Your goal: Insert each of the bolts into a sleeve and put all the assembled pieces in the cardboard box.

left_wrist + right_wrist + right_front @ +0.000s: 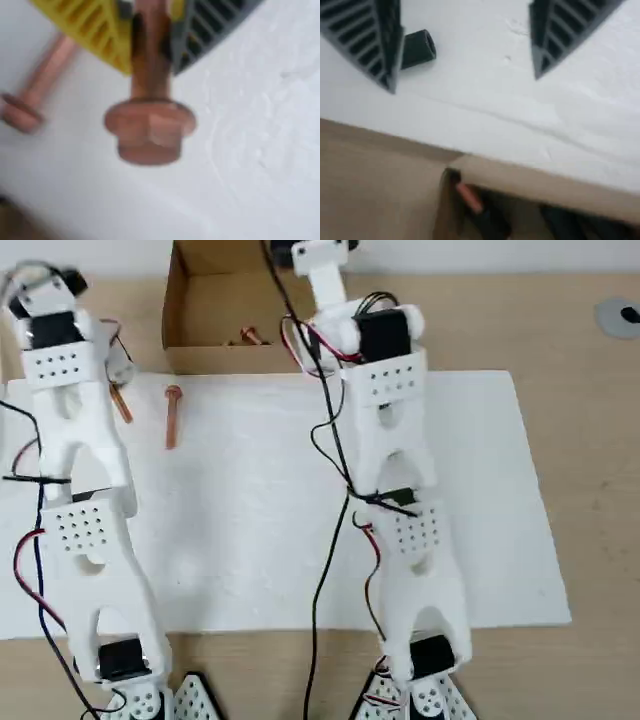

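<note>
Copper-coloured bolt (150, 130), flanged hex head, shank in the left tool (151, 65)

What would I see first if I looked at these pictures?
A copper bolt pinched in the left gripper jumps out first, with a second bolt lying beside it on the white mat. Next, the right gripper hangs open above the mat, a black sleeve by one finger, near the cardboard box.

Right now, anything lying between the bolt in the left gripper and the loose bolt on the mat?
Nothing. In the left wrist view, bare white mat separates the held bolt from the loose bolt.
</note>
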`<state>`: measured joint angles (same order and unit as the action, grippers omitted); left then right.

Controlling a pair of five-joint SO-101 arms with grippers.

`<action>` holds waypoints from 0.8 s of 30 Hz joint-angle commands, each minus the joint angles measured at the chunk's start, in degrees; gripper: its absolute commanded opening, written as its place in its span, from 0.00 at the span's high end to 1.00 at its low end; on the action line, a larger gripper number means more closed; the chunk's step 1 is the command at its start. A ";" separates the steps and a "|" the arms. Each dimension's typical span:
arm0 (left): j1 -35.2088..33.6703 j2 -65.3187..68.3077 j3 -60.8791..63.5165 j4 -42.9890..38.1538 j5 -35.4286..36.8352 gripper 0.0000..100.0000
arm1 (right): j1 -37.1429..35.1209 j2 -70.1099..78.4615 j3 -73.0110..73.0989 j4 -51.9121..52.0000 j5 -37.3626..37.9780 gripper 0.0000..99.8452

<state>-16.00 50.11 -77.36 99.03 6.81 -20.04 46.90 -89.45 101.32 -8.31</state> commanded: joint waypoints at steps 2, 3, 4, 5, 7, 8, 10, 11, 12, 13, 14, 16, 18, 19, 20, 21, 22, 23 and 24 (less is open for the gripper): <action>-2.90 -5.85 -9.76 1.93 -1.58 1.00 | 0.31 -11.56 8.57 1.23 -2.11 0.79; -3.25 -7.96 -7.56 1.93 -2.20 1.00 | 0.31 -13.93 12.44 1.23 -2.11 0.79; -3.34 -10.07 -4.57 1.93 -3.34 1.00 | 0.31 -16.57 16.66 1.23 -2.11 0.79; -2.99 -12.26 -1.32 1.93 -4.48 1.00 | 0.31 -19.38 21.23 1.23 -2.11 0.79; -2.55 -17.63 4.84 1.85 -4.92 1.00 | 0.48 -25.01 30.37 1.23 -2.81 0.79; -2.46 -20.44 8.18 1.85 -5.01 1.00 | 0.48 -27.65 34.86 1.14 -4.31 0.79; -2.20 -26.51 14.86 1.85 -5.01 1.00 | 0.57 -32.40 42.68 1.14 -7.12 0.79; -2.11 -29.85 18.02 1.76 -5.10 1.00 | 0.57 -34.51 46.11 1.14 -7.91 0.79; -1.49 -33.19 21.63 1.76 -5.10 1.00 | 0.57 -36.18 49.10 1.05 -8.44 0.79; -0.88 -36.53 25.41 1.76 -5.19 0.99 | 0.57 -37.93 52.09 1.05 -8.79 0.79; -0.35 -40.13 29.19 1.76 -5.63 0.99 | 0.57 -39.16 54.55 0.88 -9.05 0.79; 0.79 -47.08 36.75 1.67 -6.68 0.99 | 0.57 -40.84 58.24 0.70 -9.05 0.79; 2.55 -53.85 44.31 1.41 -6.86 0.99 | 0.57 -41.36 60.70 0.70 -9.49 0.79; 3.34 -57.19 48.00 1.32 -6.95 0.99 | 0.66 -41.36 61.41 0.70 -10.55 0.79; 4.40 -60.53 51.34 1.32 -7.30 0.99 | 0.66 -41.27 62.11 0.70 -12.22 0.79; 5.63 -63.78 54.68 1.23 -8.09 0.99 | 0.66 -41.19 62.81 0.44 -14.24 0.79; 7.03 -67.12 57.76 0.88 -8.79 0.99 | 0.66 -41.19 63.87 -0.44 -16.35 0.79; 8.18 -70.29 61.01 0.09 -9.23 0.99 | 0.66 -41.10 65.27 -1.67 -18.11 0.79; 9.05 -73.36 64.26 -0.97 -9.49 0.99 | 0.66 -40.92 66.59 -2.90 -19.69 0.79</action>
<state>-10.20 -12.40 -20.92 100.26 -1.63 -20.04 9.36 -25.19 100.88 -23.78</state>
